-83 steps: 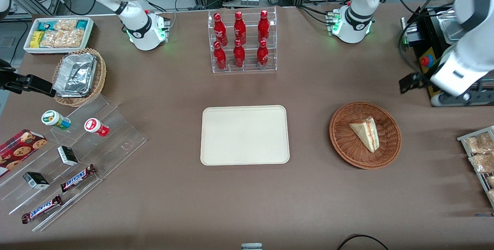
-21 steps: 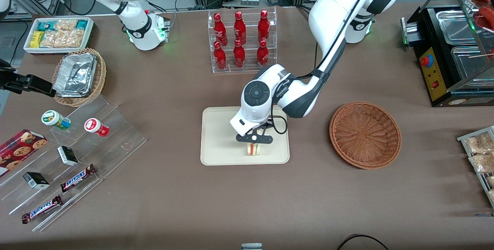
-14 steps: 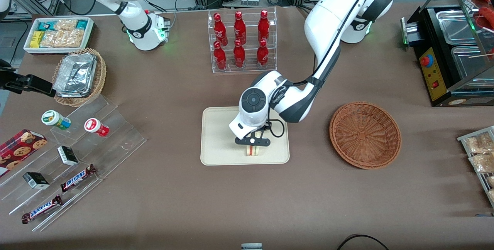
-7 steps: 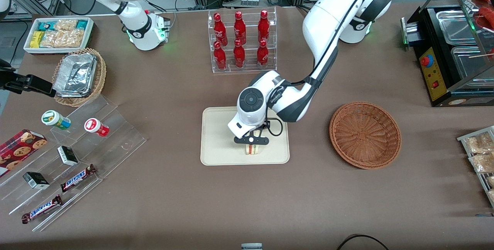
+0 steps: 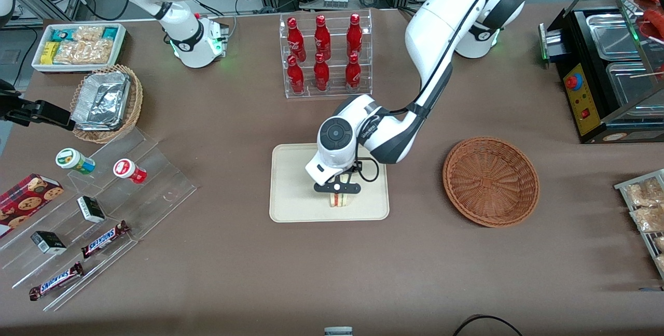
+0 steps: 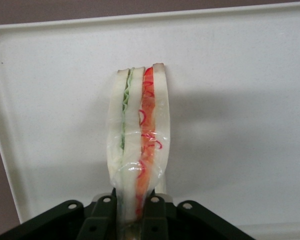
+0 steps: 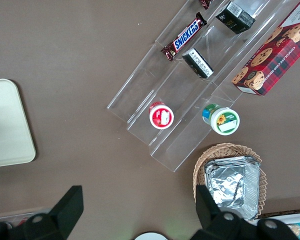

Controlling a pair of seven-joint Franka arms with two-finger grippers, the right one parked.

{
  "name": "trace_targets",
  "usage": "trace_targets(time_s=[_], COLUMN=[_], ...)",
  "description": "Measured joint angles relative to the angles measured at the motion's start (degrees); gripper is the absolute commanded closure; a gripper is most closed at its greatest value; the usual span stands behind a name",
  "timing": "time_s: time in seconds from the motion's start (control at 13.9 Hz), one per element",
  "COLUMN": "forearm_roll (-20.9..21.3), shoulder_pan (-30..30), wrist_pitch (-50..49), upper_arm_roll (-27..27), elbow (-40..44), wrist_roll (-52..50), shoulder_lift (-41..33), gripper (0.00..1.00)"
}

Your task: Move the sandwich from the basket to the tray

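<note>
Working arm: glossy white shells, dark grey-black joint bands, round dark cap with ringed centre on wrist housing. Thin black cable loops beside wrist. Gripper (image 5: 340,194): black crossbar, pale centre dot; wrist view shows black body with round screw heads. Base glows green.

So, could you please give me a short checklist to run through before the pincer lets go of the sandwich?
1. Pincer over the tray, not the table: ok.
2. Sandwich clamped between the fingers, held on edge with its layers upright: ok.
3. Sandwich resting on the tray surface: cannot tell; the wrist view shows its shadow on the tray, but contact is unclear.
4. Landing spot bare of other items: ok; nothing else lies on the tray.
5. Sandwich inside the rim: ok, though it sits toward the tray edge nearer the front camera.
6. Basket emptied: ok.
</note>
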Motion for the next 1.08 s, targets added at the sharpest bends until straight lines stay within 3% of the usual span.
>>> trace_targets(time_s=[0.72,1.08], forearm_roll=[0.0,0.0], shoulder_pan=[0.5,6.3], wrist_pitch=[-0.2,-2.7], upper_arm_roll=[0.5,1.0], elbow=[2.7,2.8], wrist_roll=[-0.3,-0.2], shoulder_lift=[-1.0,-4.8], gripper=[0.0,0.0])
